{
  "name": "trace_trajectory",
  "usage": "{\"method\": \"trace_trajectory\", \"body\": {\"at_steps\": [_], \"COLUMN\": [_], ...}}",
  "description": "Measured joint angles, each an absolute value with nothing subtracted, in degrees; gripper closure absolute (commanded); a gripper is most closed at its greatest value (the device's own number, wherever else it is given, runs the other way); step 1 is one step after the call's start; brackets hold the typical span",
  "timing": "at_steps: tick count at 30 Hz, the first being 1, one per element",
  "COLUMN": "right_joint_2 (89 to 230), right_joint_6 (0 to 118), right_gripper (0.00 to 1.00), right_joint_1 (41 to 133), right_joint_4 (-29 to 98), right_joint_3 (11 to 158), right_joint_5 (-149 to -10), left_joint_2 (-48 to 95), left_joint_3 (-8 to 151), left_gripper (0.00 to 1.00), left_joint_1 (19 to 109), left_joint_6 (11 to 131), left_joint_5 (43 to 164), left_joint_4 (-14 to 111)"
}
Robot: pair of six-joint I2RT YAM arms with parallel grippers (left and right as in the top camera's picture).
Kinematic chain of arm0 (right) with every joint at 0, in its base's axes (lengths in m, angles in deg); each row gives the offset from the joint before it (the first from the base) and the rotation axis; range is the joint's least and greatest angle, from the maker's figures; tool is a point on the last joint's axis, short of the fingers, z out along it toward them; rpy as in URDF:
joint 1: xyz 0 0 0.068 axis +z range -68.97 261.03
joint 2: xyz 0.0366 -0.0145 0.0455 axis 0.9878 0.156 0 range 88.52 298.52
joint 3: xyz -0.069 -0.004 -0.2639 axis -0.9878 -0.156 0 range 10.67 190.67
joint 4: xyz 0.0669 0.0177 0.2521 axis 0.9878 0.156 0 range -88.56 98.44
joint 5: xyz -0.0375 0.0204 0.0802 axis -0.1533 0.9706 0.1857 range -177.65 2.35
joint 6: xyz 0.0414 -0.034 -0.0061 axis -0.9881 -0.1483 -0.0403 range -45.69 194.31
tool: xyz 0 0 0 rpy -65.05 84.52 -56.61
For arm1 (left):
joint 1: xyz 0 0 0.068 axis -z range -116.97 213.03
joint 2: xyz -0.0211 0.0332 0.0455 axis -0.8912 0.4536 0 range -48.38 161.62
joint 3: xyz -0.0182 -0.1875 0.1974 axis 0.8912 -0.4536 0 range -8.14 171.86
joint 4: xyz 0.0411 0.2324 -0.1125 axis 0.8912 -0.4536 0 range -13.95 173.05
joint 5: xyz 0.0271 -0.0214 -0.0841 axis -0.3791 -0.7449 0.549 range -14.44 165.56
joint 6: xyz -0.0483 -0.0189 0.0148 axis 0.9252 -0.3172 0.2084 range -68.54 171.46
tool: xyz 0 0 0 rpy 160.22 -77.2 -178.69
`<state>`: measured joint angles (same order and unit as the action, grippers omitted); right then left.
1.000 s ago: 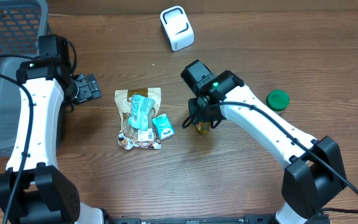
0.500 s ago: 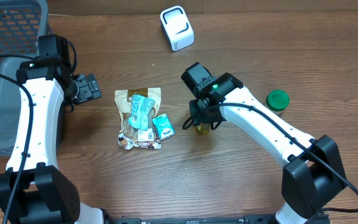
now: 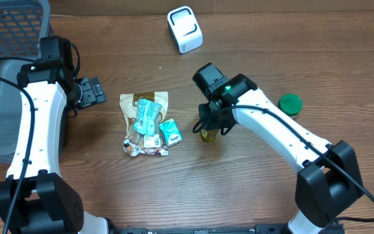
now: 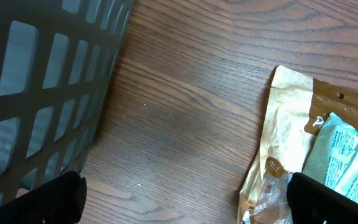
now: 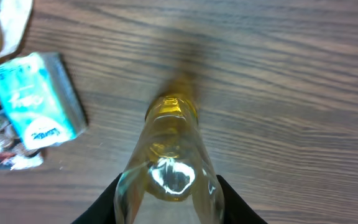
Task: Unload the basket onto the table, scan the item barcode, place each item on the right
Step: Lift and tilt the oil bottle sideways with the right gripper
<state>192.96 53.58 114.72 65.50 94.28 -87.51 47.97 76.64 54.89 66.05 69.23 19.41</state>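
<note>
On the wooden table (image 3: 174, 188), the yellow bottle (image 5: 169, 143), near the snack packets (image 3: 147, 123), has just been clamped by the narrowed right gripper (image 5: 166, 186); carriage toward the white scanner (image 3: 185, 29) is judged next. The left gripper (image 4: 188, 193) is held wide open, empty.

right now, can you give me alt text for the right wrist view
A clear bottle of yellowish liquid fills the centre, seen end-on, with the right gripper closed on it, black fingers against both sides. Beneath is a wooden table, with a teal packet lying at the left.
</note>
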Motion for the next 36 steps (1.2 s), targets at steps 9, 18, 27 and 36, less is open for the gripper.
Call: {"method": "trace_trajectory", "body": {"at_steps": [9,18,27,36], "right_joint_2": [189.92,182.21,182.21,182.21], "right_joint_6": [61.38,76.66,102.89,109.88], "right_gripper": [0.71,0.71,0.71,0.71], "right_joint_1": [106.78,95.11,89.01,88.99], "right_joint_4": [67.86,76.21,93.82,94.7], "right_joint_3": [94.3,94.5,94.68,94.68], "right_joint_5": [-70.96,-47.14,-29.59,-27.31], "left_joint_2": [47.97,47.97,47.97,47.97], "left_joint_3": [76.64,76.64,76.64,76.64], "left_gripper": [0.0,0.0,0.0,0.01], "left_joint_1": [54.89,54.89,54.89,54.89], "left_joint_6": [66.05,66.03,66.05,66.03], "left_joint_5": [69.23,69.23,69.23,69.23], "left_joint_4": [19.41,19.41,19.41,19.41]}}
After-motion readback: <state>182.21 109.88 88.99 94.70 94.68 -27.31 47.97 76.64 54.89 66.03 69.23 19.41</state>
